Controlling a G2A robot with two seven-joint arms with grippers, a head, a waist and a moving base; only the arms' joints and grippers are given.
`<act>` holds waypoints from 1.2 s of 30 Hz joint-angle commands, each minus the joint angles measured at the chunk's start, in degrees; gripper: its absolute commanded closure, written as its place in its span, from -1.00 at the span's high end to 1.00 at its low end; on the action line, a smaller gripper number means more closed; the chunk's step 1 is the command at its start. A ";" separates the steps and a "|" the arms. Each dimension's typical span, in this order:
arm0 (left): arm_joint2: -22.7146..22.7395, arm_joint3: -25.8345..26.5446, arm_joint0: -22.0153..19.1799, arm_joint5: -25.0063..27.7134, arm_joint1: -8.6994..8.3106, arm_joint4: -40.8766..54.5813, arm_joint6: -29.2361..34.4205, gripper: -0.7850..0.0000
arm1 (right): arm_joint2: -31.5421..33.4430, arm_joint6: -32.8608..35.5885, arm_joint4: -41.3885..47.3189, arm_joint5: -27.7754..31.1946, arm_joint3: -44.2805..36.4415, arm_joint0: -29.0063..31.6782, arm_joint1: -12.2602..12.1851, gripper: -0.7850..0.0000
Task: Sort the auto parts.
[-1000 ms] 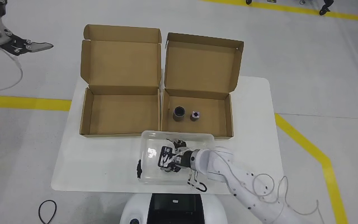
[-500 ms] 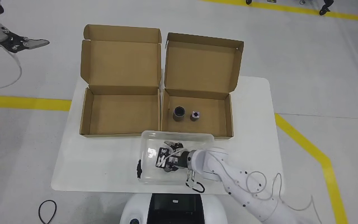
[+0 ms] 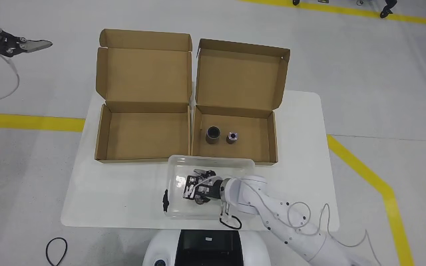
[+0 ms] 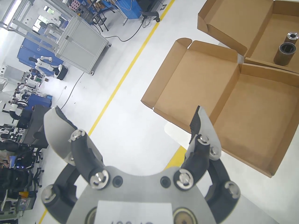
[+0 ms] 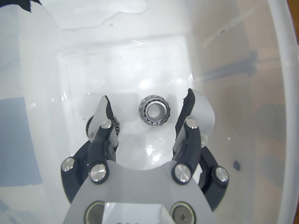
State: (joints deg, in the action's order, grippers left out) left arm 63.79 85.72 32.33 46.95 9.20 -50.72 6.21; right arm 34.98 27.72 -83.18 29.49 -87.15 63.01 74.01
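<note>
Other bearing [image 5: 88, 123] half hidden behind finger of right claw [image 5: 147, 95]. Claw apart; ribbed metal bearing [image 5: 154, 111] between fingers, untouched, on floor of clear plastic bin [image 5: 275, 71]. Left claw [image 4: 127, 111] apart, above floor.

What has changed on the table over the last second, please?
The right gripper, open, edged leftward in the top view inside the clear bin and now straddles a bearing; nothing was gripped. The left gripper, open, shifted slightly upward in that view. Both boxes and the two parts in the right one stayed put.
</note>
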 commanded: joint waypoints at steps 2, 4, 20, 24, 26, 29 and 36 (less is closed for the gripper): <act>0.00 0.00 0.00 0.00 0.00 0.01 0.00 1.00 | 0.18 0.39 -0.34 -0.25 -0.11 0.10 0.04 0.26; 0.00 0.00 0.00 0.00 0.00 0.01 0.00 1.00 | 0.30 0.47 -0.41 -0.35 -0.06 0.21 0.08 0.19; 0.00 0.00 0.00 0.00 0.00 0.01 0.00 1.00 | 0.23 1.02 -2.37 -1.09 0.98 -0.07 0.73 -0.70; 0.00 0.00 0.00 0.00 0.00 0.01 0.00 1.00 | 0.32 0.62 -3.35 -1.71 0.82 0.18 0.81 -1.00; 0.00 0.00 0.00 0.00 0.00 0.01 0.00 1.00 | 0.52 0.23 -3.83 -1.92 0.47 0.45 0.76 -1.00; 0.00 0.00 0.00 0.00 0.00 0.01 0.00 1.00 | 1.08 -0.46 -4.54 -2.10 -0.91 1.09 0.56 -1.00; 0.00 0.00 0.00 0.00 0.00 0.01 0.00 1.00 | 3.97 -4.31 -5.52 -0.28 -6.47 4.12 -0.76 -1.00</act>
State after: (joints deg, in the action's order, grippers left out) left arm 63.79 85.72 32.33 46.95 9.20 -50.72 6.21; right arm 38.43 23.98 -88.61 28.91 -92.74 66.64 73.47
